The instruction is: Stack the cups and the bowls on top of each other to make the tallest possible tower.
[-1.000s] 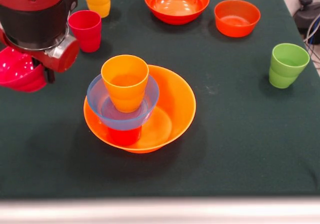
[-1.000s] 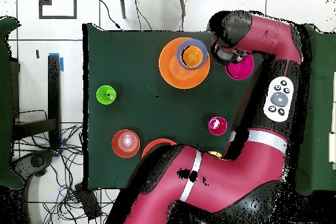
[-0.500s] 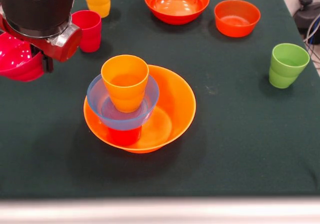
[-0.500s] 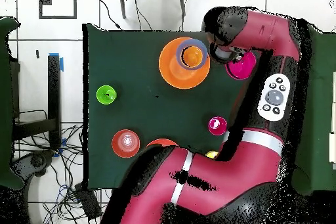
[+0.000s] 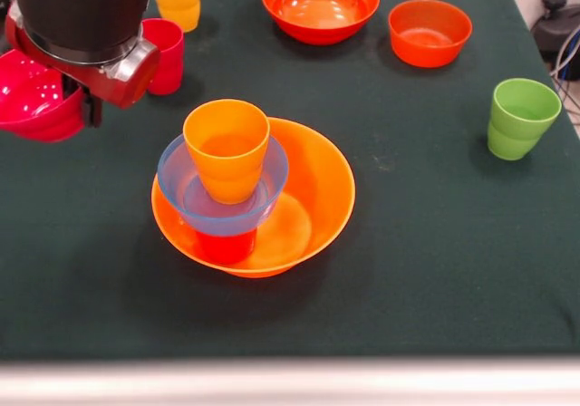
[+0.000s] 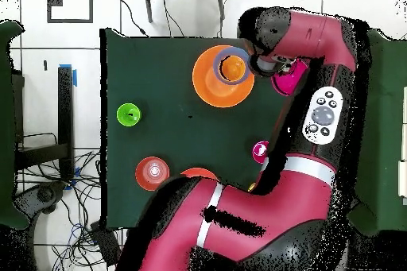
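At your far left in the front view, the magenta bowl (image 5: 34,98) is held up off the table in the closed gripper (image 5: 91,107). Next comes the tower (image 5: 237,193): orange cup (image 5: 226,148) in light blue bowl (image 5: 190,198) over a red-orange cup (image 5: 223,246), based in the large orange bowl (image 5: 317,188). Rightmost, the green cup (image 5: 519,118) stands alone on the surface (image 5: 435,243).
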`<state>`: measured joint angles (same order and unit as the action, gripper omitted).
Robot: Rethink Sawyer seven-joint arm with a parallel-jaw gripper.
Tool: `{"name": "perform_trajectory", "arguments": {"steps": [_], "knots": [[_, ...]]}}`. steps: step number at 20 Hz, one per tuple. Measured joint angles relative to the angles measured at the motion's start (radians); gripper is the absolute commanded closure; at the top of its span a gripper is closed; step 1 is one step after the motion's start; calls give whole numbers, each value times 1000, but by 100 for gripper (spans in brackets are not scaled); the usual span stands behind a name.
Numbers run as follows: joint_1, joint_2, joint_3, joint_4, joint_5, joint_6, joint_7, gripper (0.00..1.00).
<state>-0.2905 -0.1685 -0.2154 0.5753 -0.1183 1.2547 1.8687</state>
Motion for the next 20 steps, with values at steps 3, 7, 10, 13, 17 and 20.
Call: {"name": "perform_trajectory", "arguments": {"steps": [3,7,10,13,17,20], "knots": [[17,-1,-19,0,0,0,0,100],[40,-5,-39,0,-1,0,0,100],[61,-14,-53,0,-2,0,0,100],[78,-26,-67,0,-2,0,0,100],[102,-45,-88,0,-4,0,0,100],[116,-57,-97,0,-4,0,0,100]]}}
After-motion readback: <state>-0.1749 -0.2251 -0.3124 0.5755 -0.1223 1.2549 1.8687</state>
